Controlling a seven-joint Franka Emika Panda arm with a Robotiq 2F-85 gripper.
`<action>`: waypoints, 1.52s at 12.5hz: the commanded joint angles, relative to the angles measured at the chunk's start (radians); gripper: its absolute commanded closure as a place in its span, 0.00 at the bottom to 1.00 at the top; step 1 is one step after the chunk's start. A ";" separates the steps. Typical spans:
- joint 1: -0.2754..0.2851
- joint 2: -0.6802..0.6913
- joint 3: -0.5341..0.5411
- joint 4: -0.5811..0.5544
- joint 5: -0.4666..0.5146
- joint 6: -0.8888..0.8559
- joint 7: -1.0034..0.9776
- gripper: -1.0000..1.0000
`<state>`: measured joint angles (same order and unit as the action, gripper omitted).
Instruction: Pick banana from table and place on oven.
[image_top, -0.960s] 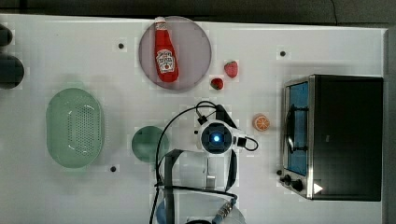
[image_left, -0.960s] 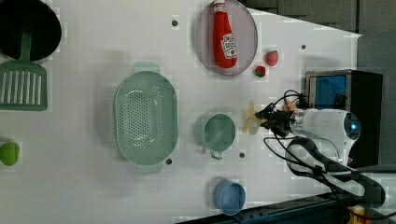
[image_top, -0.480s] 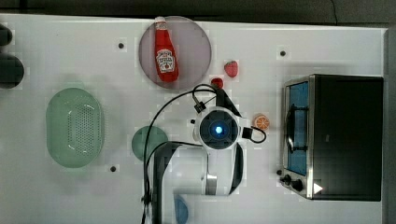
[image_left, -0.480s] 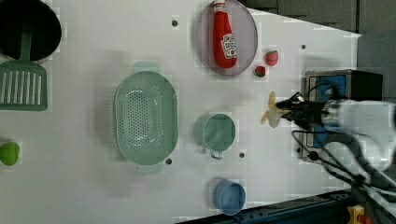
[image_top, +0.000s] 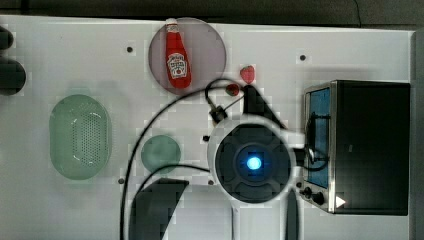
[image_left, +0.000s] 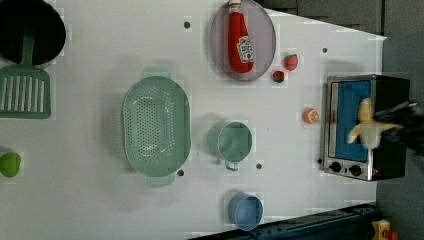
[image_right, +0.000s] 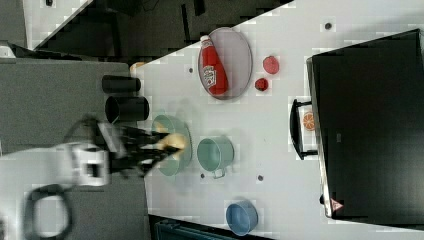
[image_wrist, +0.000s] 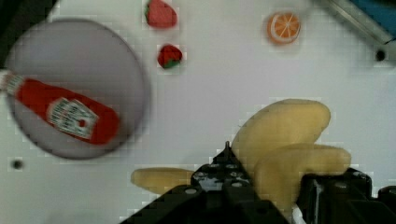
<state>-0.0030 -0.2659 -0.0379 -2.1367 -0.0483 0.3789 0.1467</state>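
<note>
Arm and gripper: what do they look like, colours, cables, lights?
White rounded arm with a black round end cap and a glowing blue light in the top view. Black cables loop beside it. The gripper is black, with small round screw heads.

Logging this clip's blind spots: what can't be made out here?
- Top view: the arm's wrist housing hides the banana and the table beneath.
- Left view: banana and tool are motion-blurred near the oven; height above it unclear.
- Wrist view: tool covers the banana's gripped part.
</note>
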 joint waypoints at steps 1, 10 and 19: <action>-0.021 0.050 -0.042 0.102 0.020 -0.116 0.012 0.74; -0.057 0.273 -0.403 0.327 -0.029 -0.099 -0.530 0.74; -0.096 0.517 -0.592 0.319 0.156 0.120 -0.837 0.74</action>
<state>-0.1245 0.2566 -0.6626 -1.8223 0.0846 0.5068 -0.6108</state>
